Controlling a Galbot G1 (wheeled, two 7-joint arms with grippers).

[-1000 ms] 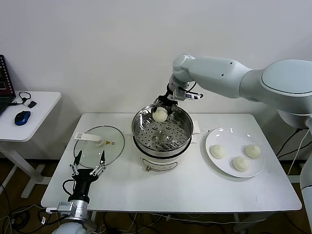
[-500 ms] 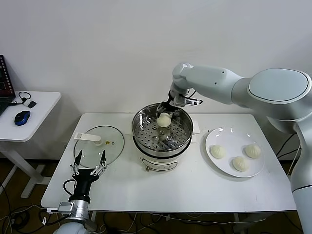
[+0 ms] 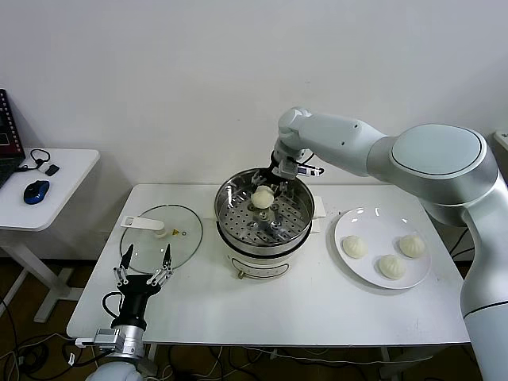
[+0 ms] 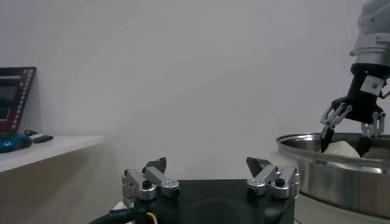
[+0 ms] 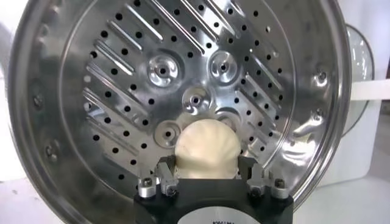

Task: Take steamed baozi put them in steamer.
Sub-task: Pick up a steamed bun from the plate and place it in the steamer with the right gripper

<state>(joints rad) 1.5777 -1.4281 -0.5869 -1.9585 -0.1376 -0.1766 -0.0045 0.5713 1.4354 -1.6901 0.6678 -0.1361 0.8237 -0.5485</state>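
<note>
Steel pot of the steamer at mid-counter in the head view, perforated tray bare but for one bun hanging over its far side, gripped in the right gripper; not yet set down, so none delivered so far, by the look of it. Three more buns waiting on the white plate to the right of the pot, well apart from it; so first of four under way, three trips left, as a judgement. Right arm reaching in from the right, elbow high, forearm bent down over the far rim, wrist pointing into the pot. Glass lid flat on the white counter to the left of the pot. Left gripper parked high at the near left corner, fingers spread and holding nothing. From the left wrist view: own fingers released in the foreground, empty; farther off, the right gripper dipping behind the steel rim, dark fingers clenched around a pale bun just showing above the edge. From the right wrist view: looking straight down into the tray, slots and holes shining, nothing lying on it; bun grasped between the two fingers, one pressed to each side, hanging above the tray near its centre bosses; whether touching the metal, impossible to tell. Lid edge visible beyond the pot wall.
</note>
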